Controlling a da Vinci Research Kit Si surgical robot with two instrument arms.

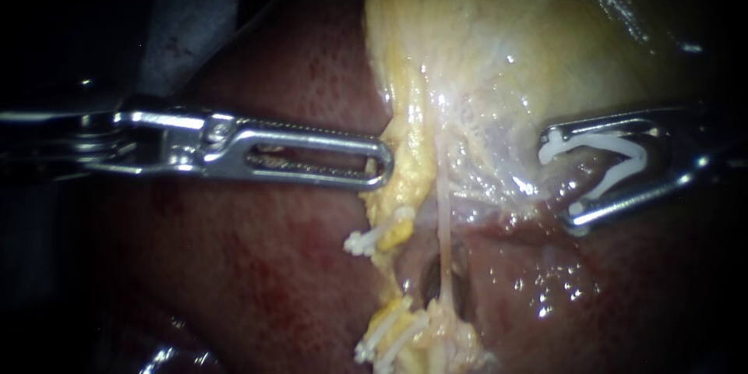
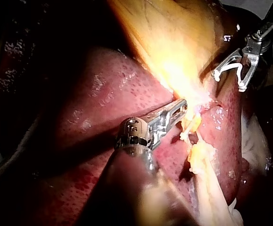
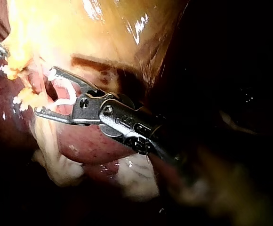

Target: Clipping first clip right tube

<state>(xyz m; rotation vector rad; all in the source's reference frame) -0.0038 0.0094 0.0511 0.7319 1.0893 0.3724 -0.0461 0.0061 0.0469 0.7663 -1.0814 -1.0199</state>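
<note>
1. White plastic lies nearest: paired clips (image 1: 386,336) sit across the near end of a yellow fatty strand (image 1: 409,179), on the left side of the dissected gap.
2. Slightly farther along that strand, a single clip (image 1: 372,240) sticks out to the left.
3. Just right of the strand runs the right tube (image 1: 444,222), thin and pale. It stretches from near to far, up to the gallbladder, with a dark hollow around its near end.
4. Dark red liver (image 1: 257,265) spreads on both sides.
5. Level with the tube's far half, the left instrument (image 1: 380,164) comes in from the left. Its slotted jaws are pressed together, and their tip pinches the left edge of the yellow fatty strand.
6. Opposite, the right instrument (image 1: 559,181) has its jaws spread wide, cradling a loaded clip (image 1: 608,140) that stands open in a V. The clip's mouth faces left toward the right tube, which stays outside it, apart, with glistening pale membrane between them.
7. Farthest back rises the yellowish gallbladder (image 1: 499,47).
</note>
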